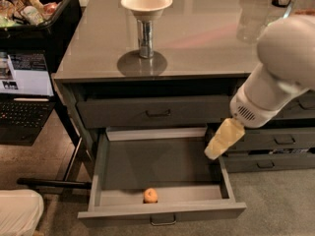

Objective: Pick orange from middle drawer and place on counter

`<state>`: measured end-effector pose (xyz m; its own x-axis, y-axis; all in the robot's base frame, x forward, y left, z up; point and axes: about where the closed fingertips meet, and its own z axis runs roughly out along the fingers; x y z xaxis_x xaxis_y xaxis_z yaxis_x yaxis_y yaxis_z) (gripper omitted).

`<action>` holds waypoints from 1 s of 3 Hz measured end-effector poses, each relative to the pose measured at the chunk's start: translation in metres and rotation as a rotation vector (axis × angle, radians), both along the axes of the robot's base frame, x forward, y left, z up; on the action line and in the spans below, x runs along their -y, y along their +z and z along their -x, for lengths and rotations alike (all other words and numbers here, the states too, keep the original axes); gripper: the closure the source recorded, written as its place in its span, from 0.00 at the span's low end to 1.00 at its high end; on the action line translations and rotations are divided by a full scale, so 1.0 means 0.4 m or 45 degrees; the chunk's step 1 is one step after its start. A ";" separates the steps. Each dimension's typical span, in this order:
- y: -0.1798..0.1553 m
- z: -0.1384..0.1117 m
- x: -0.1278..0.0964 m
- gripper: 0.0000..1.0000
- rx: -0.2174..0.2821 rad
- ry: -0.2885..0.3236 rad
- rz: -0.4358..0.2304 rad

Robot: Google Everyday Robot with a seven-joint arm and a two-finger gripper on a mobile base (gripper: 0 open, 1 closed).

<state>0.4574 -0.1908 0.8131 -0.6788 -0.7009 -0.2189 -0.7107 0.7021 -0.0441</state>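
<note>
The orange (150, 195) lies on the floor of the open middle drawer (103, 163), close to its front wall and a little left of centre. The drawer's flat front with a small metal loop handle (163, 221) faces me. My gripper (222, 139), a pale cream tip on the white arm (278, 73), hangs over the drawer's right side wall, to the upper right of the orange and apart from it. The glossy grey-brown counter (206, 38) spans the top above the drawers.
A white bowl on a metal stand (146, 6) stands on the counter. A shut top drawer (152, 112) sits above the open one, and dark drawer fronts (275, 141) lie to the right. A black bin of snacks (34, 4) and a laptop (24, 112) are at the left.
</note>
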 end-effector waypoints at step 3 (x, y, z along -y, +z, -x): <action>-0.307 -0.011 -0.184 0.00 -0.066 -0.408 -0.119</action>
